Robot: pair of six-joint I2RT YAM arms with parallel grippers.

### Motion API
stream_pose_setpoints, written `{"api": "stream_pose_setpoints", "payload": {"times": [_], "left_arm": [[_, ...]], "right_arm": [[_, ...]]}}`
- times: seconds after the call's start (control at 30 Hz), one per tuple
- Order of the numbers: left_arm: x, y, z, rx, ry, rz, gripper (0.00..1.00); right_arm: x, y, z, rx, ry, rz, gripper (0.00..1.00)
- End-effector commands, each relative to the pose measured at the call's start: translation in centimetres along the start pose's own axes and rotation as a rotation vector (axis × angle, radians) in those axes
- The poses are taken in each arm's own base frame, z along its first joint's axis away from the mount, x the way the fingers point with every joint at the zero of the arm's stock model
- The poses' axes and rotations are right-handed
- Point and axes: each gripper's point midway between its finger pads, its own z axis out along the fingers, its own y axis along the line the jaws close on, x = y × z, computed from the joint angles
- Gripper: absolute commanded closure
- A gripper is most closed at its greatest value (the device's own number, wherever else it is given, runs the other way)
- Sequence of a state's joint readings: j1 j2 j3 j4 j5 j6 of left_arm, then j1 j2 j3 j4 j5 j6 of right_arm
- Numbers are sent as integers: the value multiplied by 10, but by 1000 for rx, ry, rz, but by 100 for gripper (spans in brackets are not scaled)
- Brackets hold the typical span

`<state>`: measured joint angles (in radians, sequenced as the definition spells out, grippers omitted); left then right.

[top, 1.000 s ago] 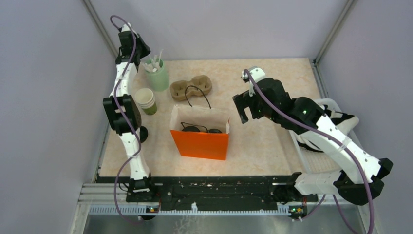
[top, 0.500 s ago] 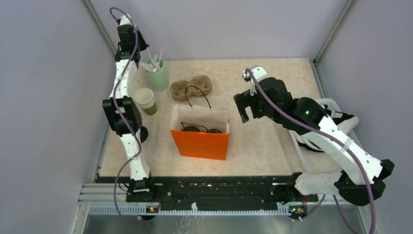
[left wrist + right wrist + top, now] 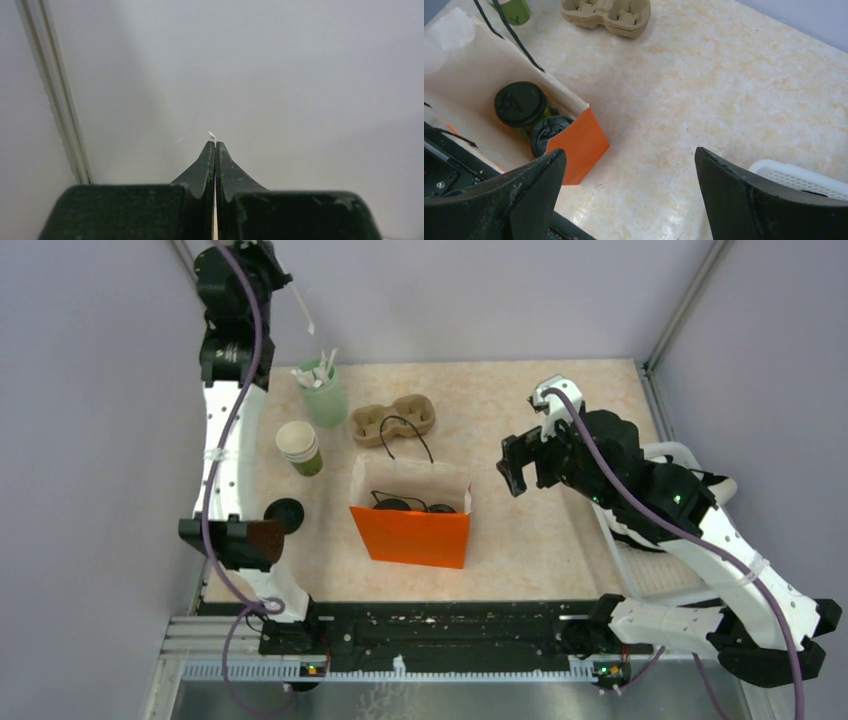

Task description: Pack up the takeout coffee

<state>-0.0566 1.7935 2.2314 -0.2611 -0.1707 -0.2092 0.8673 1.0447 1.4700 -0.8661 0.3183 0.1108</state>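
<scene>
Two takeout coffee cups with black lids (image 3: pixel 392 505) (image 3: pixel 520 103) stand inside the orange paper bag (image 3: pixel 410 535) at the table's middle. The second lid (image 3: pixel 549 132) sits against the bag's front wall. My left gripper (image 3: pixel 278 276) is raised high at the back left, above the pale-green cup of white sticks (image 3: pixel 325 400). It is shut on one thin white stick (image 3: pixel 303 312), whose tip (image 3: pixel 212 135) pokes out past the closed fingertips. My right gripper (image 3: pixel 520 465) (image 3: pixel 629 155) hangs open to the right of the bag, with nothing between its fingers.
A lidless stack of cream-and-green cups (image 3: pixel 300 448) stands left of the bag. A loose black lid (image 3: pixel 285 513) lies nearer the left edge. A cardboard cup carrier (image 3: pixel 392 422) lies behind the bag. A white basket (image 3: pixel 794 175) sits at the right edge under my right arm.
My left gripper shut on a white stick and rose up and left, lifting it out of the pale-green cup. My right arm drifted a little to the right.
</scene>
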Motion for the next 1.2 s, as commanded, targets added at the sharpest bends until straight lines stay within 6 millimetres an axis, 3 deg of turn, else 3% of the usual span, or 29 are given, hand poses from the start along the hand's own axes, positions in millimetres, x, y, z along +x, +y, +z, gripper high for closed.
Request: {"api": "stream_pose_setpoints", "payload": {"times": [0.0, 0.07, 0.17, 0.27, 0.47, 0.57, 0.77, 0.93, 1.17], "left_arm": [[-105, -14, -73, 55, -182, -133, 100], [-105, -40, -105, 168, -144, -201, 100], [-83, -77, -149, 361, -52, -213, 100], [-67, -85, -184, 442, 49, -181, 100], [-57, -84, -244, 547, 151, -54, 100], [-43, -93, -264, 629, 255, -44, 100], [-5, -125, -300, 902, 364, -185, 100], [16, -142, -313, 1067, 401, -246, 100], [55, -157, -325, 1179, 299, -122, 100]], "right_arm": [[-12, 7, -6, -61, -80, 18, 1], [-10, 11, -4, -77, -82, 21, 1], [-8, 14, 0, -90, -80, 23, 1], [-6, 17, 2, -104, -71, 22, 1], [2, 21, 6, -118, -39, 26, 1], [2, 24, 7, -127, -31, 30, 1], [7, 29, 15, -145, -15, 17, 1], [5, 33, 16, -164, -17, 18, 1], [6, 29, 11, -156, -28, 21, 1]]}}
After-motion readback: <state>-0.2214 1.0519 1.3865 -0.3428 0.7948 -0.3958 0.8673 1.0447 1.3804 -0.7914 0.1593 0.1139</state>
